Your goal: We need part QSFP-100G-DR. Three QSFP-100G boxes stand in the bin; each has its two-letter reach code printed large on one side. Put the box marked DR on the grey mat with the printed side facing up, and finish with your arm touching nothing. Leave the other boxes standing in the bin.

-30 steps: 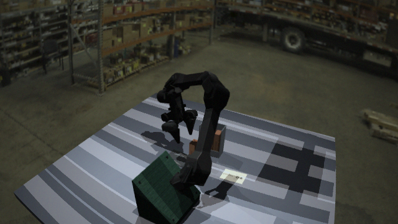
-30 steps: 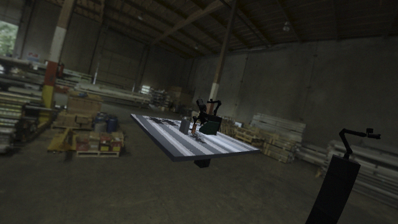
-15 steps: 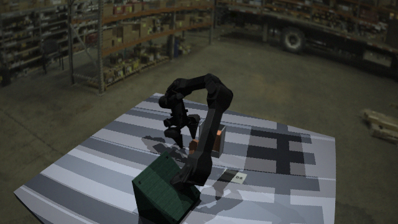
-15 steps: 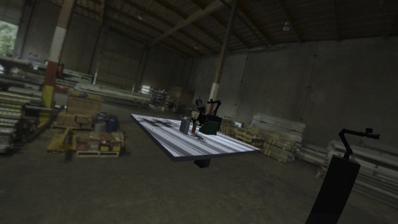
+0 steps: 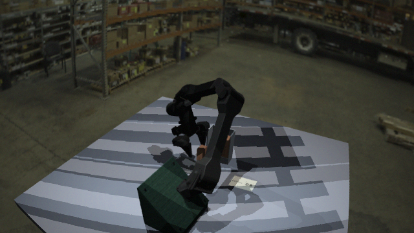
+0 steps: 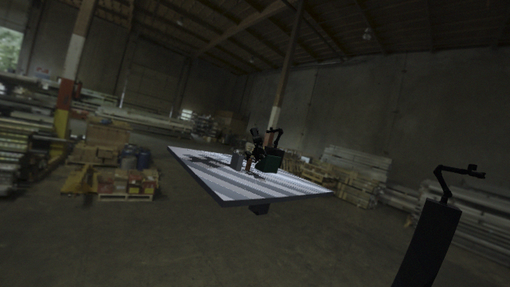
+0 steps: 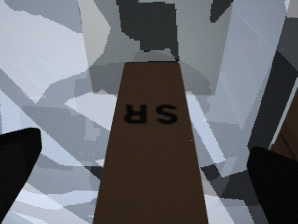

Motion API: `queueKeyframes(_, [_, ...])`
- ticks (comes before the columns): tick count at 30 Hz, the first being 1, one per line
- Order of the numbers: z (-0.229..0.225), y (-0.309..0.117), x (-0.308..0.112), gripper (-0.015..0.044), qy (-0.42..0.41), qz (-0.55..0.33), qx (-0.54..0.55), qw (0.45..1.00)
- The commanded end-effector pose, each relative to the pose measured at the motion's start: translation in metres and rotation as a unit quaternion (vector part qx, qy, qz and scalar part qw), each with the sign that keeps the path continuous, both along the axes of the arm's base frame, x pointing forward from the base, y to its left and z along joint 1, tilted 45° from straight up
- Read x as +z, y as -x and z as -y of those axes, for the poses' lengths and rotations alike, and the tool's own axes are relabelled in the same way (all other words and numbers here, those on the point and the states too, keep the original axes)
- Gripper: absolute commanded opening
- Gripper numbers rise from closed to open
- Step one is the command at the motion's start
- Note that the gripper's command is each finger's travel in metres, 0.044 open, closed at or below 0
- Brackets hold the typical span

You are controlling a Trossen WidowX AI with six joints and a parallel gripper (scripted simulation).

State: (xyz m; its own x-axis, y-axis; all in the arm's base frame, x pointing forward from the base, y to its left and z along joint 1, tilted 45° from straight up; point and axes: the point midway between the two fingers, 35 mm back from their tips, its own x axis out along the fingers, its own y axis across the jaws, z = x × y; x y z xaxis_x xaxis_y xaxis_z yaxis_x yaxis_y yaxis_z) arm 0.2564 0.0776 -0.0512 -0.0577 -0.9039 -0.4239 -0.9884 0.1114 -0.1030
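Top: gripper [image 5: 196,148] [image 6: 250,155] [image 7: 147,148] points down near mid-frame, jaws wide apart, nothing held. SR box [image 5: 201,152] [image 6: 248,164] [image 7: 150,150] shows just right of and below the nearer finger, outside the bin [image 5: 231,150] [image 6: 237,162] [image 7: 272,100]. Orange-brown box surface [image 5: 227,142] shows inside the bin, right of the arm link [image 5: 220,136]; that link cuts off part of the bin and its contents. Card printed DR [image 5: 243,183] lies lower right of the arm; it's a label, likely not the box. Can't pick out the mat here, shadows break up everything.

Exterior: all small. SR box upright, right of the bin, under the gripper; green block [image 5: 168,191] [image 6: 268,163] right of it. Finger contact can't be judged, no codes legible.

Wrist: SR box runs up and down the frame, long axis crossing the line between the fingers, one finger either side with gaps showing. SR reads upside down. Pale grey patch [image 7: 200,50] at upper middle, probably the mat; box overlaps its lower edge in view, contact unclear. Bin at right edge, only a sliver of brown inside, no code visible. So DR box is presumably in the bin, right of the jaws, but unconfirmed. Closing here would take the wrong box; sensible only for returning SR to the bin, upright.
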Motion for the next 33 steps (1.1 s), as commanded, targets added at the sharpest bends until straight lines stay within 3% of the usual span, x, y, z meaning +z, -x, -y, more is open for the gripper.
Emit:
queueKeyframes(1, [-0.001,0.0,0.0,0.044,0.0,-0.001,0.0,1.0])
queueKeyframes(33, [-0.05,-0.002,0.006,0.044,-0.002,-0.038,0.035,0.999])
